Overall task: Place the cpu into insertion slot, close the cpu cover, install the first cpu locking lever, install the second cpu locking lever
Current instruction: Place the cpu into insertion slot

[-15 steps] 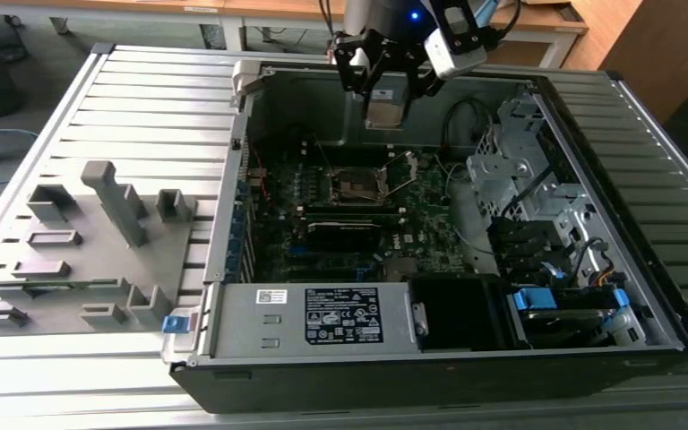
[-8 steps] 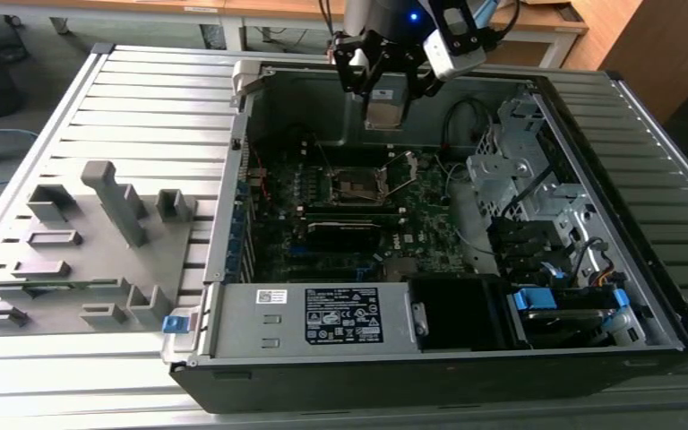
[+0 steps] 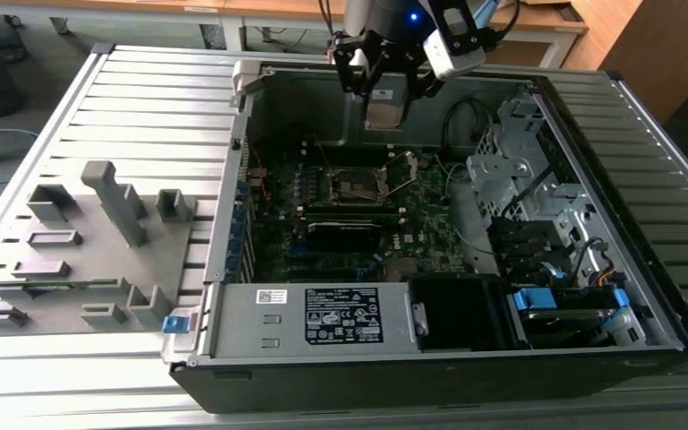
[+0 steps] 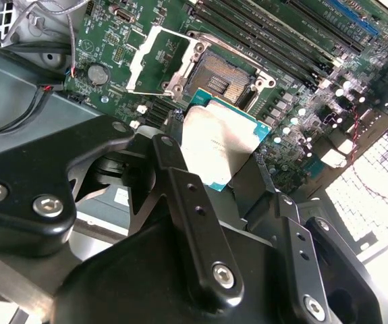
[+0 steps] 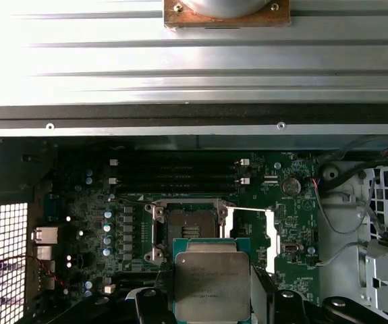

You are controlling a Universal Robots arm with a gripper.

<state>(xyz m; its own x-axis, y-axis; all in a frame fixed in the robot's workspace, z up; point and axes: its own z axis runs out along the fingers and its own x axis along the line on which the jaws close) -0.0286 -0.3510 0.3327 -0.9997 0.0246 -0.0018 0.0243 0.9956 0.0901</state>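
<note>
My gripper (image 3: pixel 386 94) hangs over the open computer case, shut on the cpu (image 3: pixel 386 112). The cpu is a flat silver-grey square on a green base, and in both wrist views (image 4: pixel 214 145) (image 5: pixel 212 287) it sits between the black fingers (image 4: pixel 173 162). The insertion slot (image 3: pixel 356 184) (image 4: pixel 224 77) (image 5: pixel 185 229) lies bare on the motherboard below, some distance under the chip. Beside it the cpu cover (image 4: pixel 158 61) (image 5: pixel 269 239), a thin silvery frame, is swung open and off the socket.
Long black memory slots (image 5: pixel 180 175) run beside the socket. A white-labelled power supply box (image 3: pixel 320 318) fills the case's near end. A metal drive cage (image 3: pixel 523 179) with cables lies on the exterior view's right. A grey fixture tray (image 3: pixel 81 242) rests on the slatted table (image 3: pixel 141 98).
</note>
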